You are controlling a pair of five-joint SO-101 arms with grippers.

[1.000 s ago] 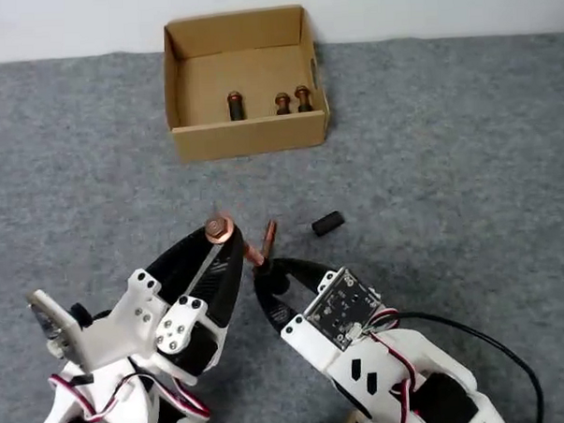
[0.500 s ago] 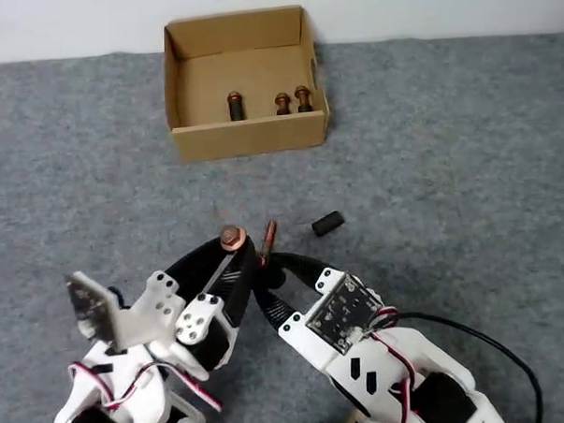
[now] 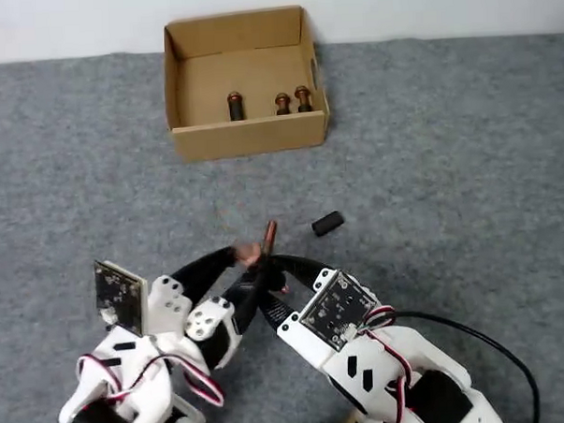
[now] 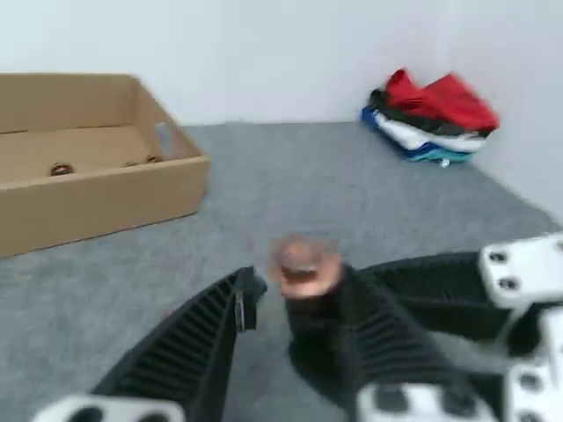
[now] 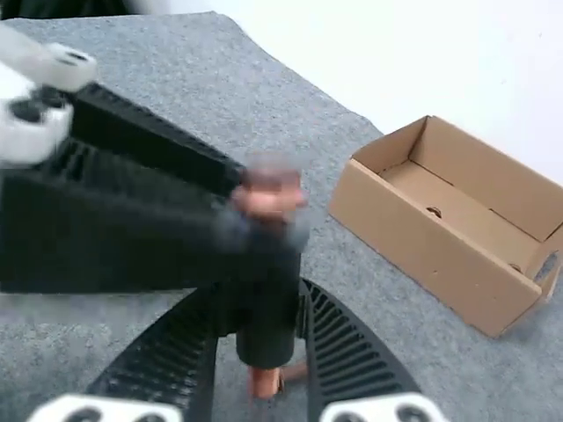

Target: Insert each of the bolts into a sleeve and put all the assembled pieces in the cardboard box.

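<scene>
My left gripper [image 3: 245, 265] [image 4: 299, 294] is opening around a copper bolt [image 4: 303, 262] [image 5: 268, 195], head up at its fingertips. Right against it, my right gripper [image 3: 269, 273] [image 5: 259, 299] is shut on a black sleeve [image 5: 264, 330], held upright between its fingers. The bolt sits in the sleeve, and the two grippers' tips overlap in the high view. Another copper bolt [image 3: 269, 234] shows just beyond the tips. A loose black sleeve [image 3: 327, 223] lies on the carpet to its right. The cardboard box [image 3: 246, 136] [image 4: 97, 207] [image 5: 422, 237] stands at the back.
Three assembled pieces [image 3: 283, 103] stand in a row inside the box. Grey carpet covers the table, with open room between the box and the arms. A pile of folded clothes [image 4: 431, 114] lies by the far wall. A black cable [image 3: 494, 347] trails from the right arm.
My left arm has come down, lowering the bolt into the right gripper's sleeve. The right arm has barely moved.
</scene>
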